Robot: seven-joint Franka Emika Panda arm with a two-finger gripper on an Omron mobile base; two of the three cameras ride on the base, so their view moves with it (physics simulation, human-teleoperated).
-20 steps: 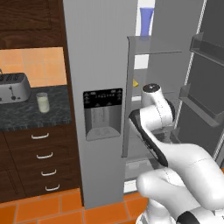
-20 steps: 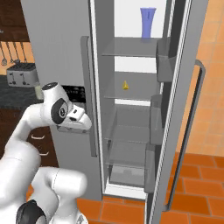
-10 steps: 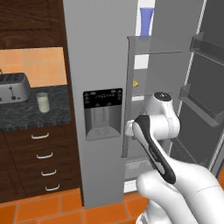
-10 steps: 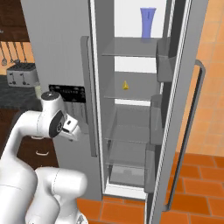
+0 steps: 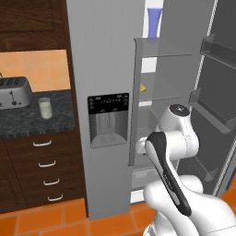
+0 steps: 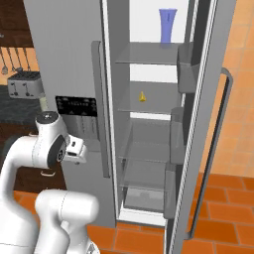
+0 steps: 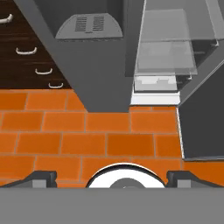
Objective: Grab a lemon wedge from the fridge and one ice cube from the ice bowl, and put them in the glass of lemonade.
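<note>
A: Where's the wedge [image 6: 142, 96]?

B: On a glass shelf [image 6: 144, 109] inside the fridge [image 6: 74, 59], about mid height, near the middle of the shelf. From the left base view it shows as a small yellow bit [image 5: 143, 87] just past the edge of the shut door. It lies alone there.

A: And the fridge itself?

B: Its right door [image 6: 208, 124] stands wide open; the left door, with the black dispenser [image 5: 109, 120], is shut. A tall blue cup [image 6: 167, 26] stands on the top shelf.

A: What about the gripper?

B: In the right base view it sits low beside the arm's elbow, in front of the dispenser door [image 6: 77, 149]. In the hand view its two dark tips [image 7: 113, 179] stand at the far left and far right of the bottom edge, so the jaws are spread wide with nothing between them. That camera looks down at the orange tile floor [image 7: 87, 140] and the foot of the fridge.

A: The glass?

B: On the dark counter [image 5: 27, 122] left of the fridge, a small glass [image 5: 44, 108] of pale liquid, upright, just right of the toaster [image 5: 14, 92]. It is well apart from the arm.

A: The ice bowl?

B: I can't tell where it is.
</note>
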